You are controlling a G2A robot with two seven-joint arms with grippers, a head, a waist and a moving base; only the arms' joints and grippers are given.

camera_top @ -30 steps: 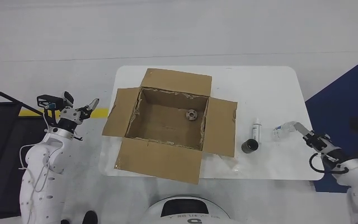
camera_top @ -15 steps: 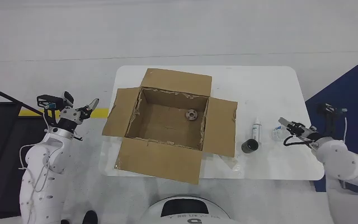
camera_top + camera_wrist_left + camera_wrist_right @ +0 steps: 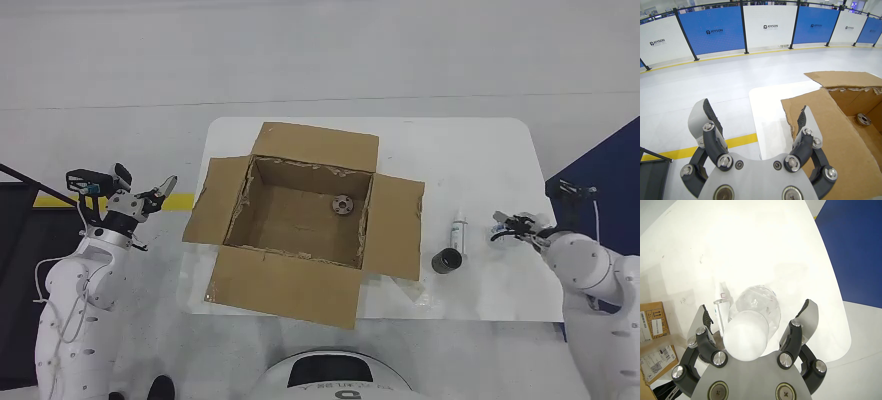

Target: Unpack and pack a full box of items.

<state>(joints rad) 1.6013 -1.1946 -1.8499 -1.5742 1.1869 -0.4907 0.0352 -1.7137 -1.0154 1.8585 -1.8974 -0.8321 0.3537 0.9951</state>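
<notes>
Right fingers (image 3: 810, 315): I see them spread wide; the clear plastic bottle (image 3: 755, 313) sits between them, touching neither.
Left fingers (image 3: 696, 117): open, empty, cardboard box (image 3: 838, 144) flap beside one tip.

The top camera is looking straight down from well above the box (image 3: 290, 285). The left wrist camera is facing the box from close beside it; the right one is looking down near the box's opposite side, all sharing it.

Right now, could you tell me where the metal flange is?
In the top view, the metal flange lies inside the open cardboard box, near its right wall.
</notes>
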